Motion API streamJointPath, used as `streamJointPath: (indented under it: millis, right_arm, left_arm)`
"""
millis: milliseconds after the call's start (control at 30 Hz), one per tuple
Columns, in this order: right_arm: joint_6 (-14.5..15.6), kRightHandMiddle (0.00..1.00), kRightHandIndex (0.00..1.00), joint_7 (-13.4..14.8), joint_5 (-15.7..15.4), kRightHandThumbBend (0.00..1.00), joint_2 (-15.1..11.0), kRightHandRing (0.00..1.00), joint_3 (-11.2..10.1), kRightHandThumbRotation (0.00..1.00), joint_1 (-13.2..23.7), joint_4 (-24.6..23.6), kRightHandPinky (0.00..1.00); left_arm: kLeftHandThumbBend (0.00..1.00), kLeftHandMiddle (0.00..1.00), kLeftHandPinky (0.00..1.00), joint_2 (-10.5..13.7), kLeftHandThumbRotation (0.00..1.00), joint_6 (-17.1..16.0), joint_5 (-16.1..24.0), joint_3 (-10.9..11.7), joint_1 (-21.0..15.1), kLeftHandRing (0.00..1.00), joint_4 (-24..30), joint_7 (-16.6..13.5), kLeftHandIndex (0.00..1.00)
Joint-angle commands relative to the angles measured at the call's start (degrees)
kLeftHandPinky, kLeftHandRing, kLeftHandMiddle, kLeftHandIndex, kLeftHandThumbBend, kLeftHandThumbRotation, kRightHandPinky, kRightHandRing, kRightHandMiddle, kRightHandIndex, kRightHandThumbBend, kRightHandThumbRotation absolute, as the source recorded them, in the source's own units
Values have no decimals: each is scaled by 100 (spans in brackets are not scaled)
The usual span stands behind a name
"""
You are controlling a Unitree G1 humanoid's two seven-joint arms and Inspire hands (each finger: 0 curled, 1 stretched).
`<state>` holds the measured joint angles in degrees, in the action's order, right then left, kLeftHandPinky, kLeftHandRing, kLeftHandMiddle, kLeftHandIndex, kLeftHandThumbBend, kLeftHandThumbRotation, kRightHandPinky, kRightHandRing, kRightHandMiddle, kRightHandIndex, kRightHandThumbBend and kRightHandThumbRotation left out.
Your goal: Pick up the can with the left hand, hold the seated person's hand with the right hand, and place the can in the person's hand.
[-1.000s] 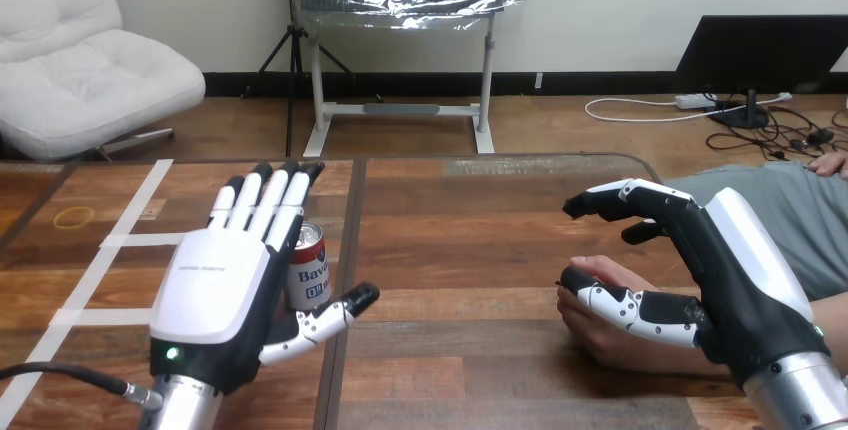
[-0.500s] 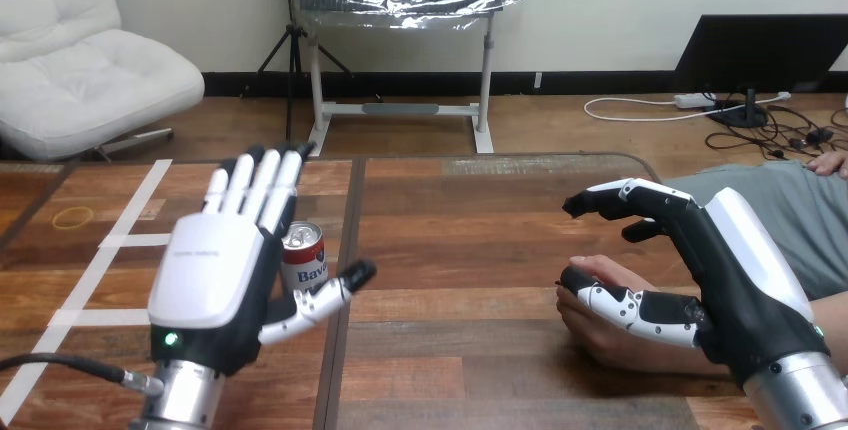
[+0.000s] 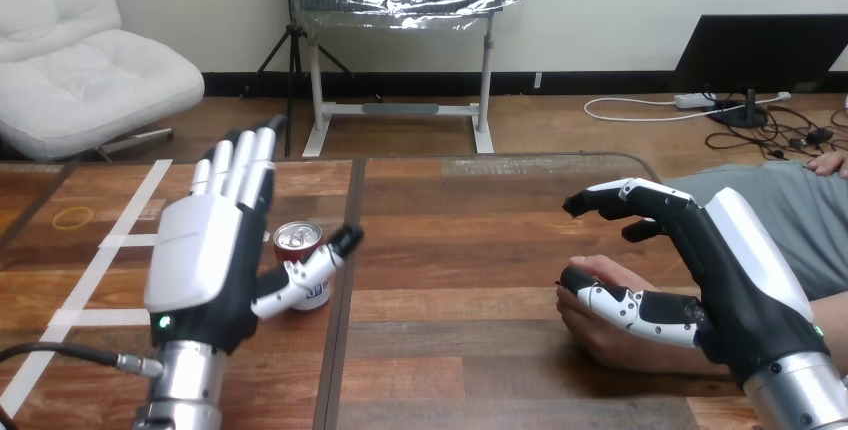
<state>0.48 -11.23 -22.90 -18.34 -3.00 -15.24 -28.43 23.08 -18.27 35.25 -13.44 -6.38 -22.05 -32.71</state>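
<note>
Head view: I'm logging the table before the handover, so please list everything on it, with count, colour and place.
Wooden table: one, brown, across the view.
Red-and-white metal can: one, silver top, upright, left of centre on the table.
White tape strips: several, on the table's left part.
Yellow ring-shaped band: one, flat at the table's far left.
Person's hand: one, resting on the table at the right.
Left hand: fingers straight, just left of the can, thumb in front of it.
Right hand: thumb lying across the person's hand, fingers arched above it, apart.
</note>
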Motion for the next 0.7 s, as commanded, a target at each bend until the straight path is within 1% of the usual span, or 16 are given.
streamJointPath:
  millis: [0,33,100,167,433,533,667]
  right_arm:
    - [-45,78,69,8,60,56,-90,78,-71,0,347,-167,70]
    - [-56,78,69,11,64,56,-91,78,-72,0,343,-159,70]
    - [-83,78,69,17,71,56,-94,78,-75,0,338,-147,70]
    - [-84,78,69,18,73,56,-95,78,-75,0,338,-146,70]
    - [-40,78,69,-2,65,57,-103,78,-78,0,335,-173,70]
    - [-52,78,69,-5,63,57,-112,78,-81,0,332,-170,70]
    - [-28,78,69,-18,62,57,-106,78,-82,0,329,-187,70]
  left_arm:
    - [69,100,91,-142,68,-85,-365,210,-581,99,-305,284,100]
    - [69,100,90,-153,67,-105,-396,213,-609,98,-365,309,100]
    - [71,100,90,-227,64,-82,-616,272,-681,98,-456,523,100]
    - [72,100,90,-268,63,-101,-749,309,-749,97,-568,644,100]
    - [76,100,89,-410,55,-161,-1129,427,-1026,96,-1015,946,100]
    - [78,100,89,-480,52,-254,-1270,485,-1157,96,-1260,1006,100]
    - [80,100,89,-592,49,-190,-1483,560,-1314,95,-1471,1174,100]
